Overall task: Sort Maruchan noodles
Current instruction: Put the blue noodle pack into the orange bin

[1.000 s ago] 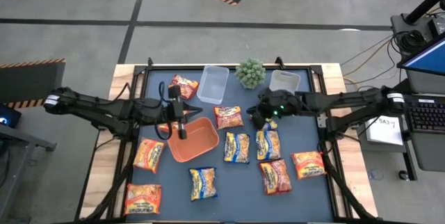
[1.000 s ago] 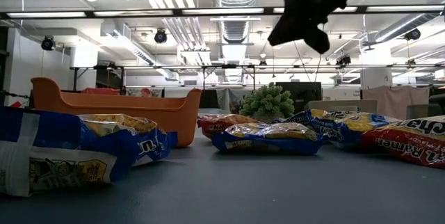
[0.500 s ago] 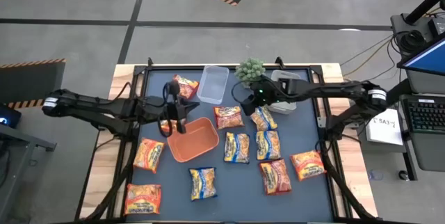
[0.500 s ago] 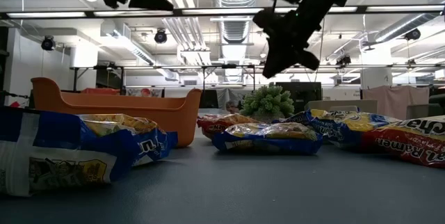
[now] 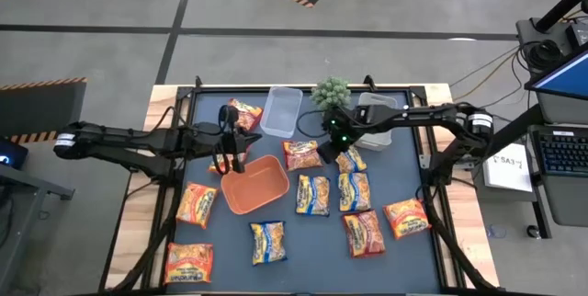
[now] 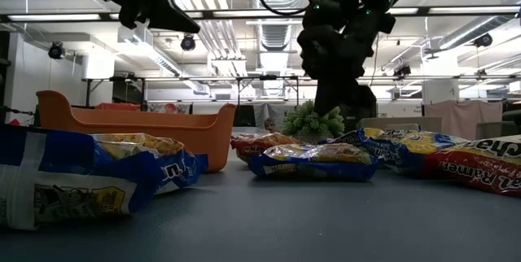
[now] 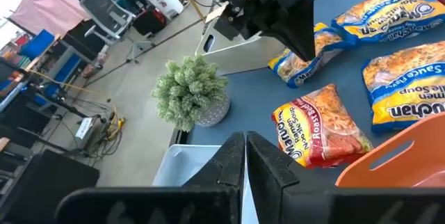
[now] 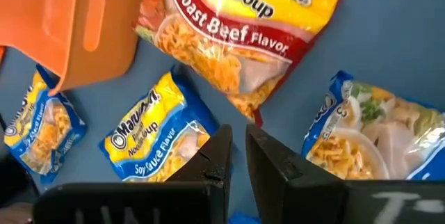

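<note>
Right gripper point(image 5: 328, 150), fingers nearly together and empty, hovers just beside the Roast Beef packet point(image 5: 301, 154), nearer than the left gripper point(image 5: 225, 159). Left fingers together, above the orange tray point(image 5: 255, 184).

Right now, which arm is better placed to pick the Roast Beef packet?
Right. The right gripper hovers beside the Roast Beef packet, fingers nearly closed. The left gripper sits across the orange tray.
</note>
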Robot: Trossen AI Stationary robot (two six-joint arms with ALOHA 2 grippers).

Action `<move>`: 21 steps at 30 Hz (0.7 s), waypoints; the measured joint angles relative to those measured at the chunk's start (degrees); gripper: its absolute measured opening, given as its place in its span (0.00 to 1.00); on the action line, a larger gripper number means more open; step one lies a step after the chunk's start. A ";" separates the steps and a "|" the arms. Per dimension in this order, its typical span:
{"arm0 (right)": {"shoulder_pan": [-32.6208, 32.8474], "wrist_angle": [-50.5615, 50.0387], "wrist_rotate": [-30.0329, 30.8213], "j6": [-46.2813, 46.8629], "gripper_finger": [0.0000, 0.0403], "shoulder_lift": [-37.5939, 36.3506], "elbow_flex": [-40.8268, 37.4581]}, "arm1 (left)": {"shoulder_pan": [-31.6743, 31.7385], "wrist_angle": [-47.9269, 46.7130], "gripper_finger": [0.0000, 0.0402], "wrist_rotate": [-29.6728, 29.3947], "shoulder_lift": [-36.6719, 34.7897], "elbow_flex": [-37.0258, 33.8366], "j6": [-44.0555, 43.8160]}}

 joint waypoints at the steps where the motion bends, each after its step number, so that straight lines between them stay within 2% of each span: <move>1: 0.00 0.03 0.02 0.00 0.08 -0.16 0.00 | 0.00 -0.06 0.00 0.00 0.00 0.00 -0.26; 8: 0.00 0.73 0.52 -0.02 0.08 -0.81 0.62 | -0.02 -0.86 0.00 -0.07 0.02 0.02 -1.25; 14: 0.00 7.72 1.00 1.61 0.08 -0.81 0.60 | -0.02 -0.98 0.00 -0.13 0.02 0.02 -1.44; 16: 0.66 7.36 1.22 2.75 0.08 -0.81 1.53 | -0.02 -0.95 0.00 -0.16 0.02 0.02 -0.76; 18: 2.24 4.45 3.41 3.02 0.08 -0.81 3.53 | -0.02 -0.90 0.00 -0.20 0.00 0.04 0.15; 21: 5.62 -3.08 10.59 3.02 0.08 -0.64 7.94 | -0.02 -0.84 0.00 -0.21 0.00 0.05 0.87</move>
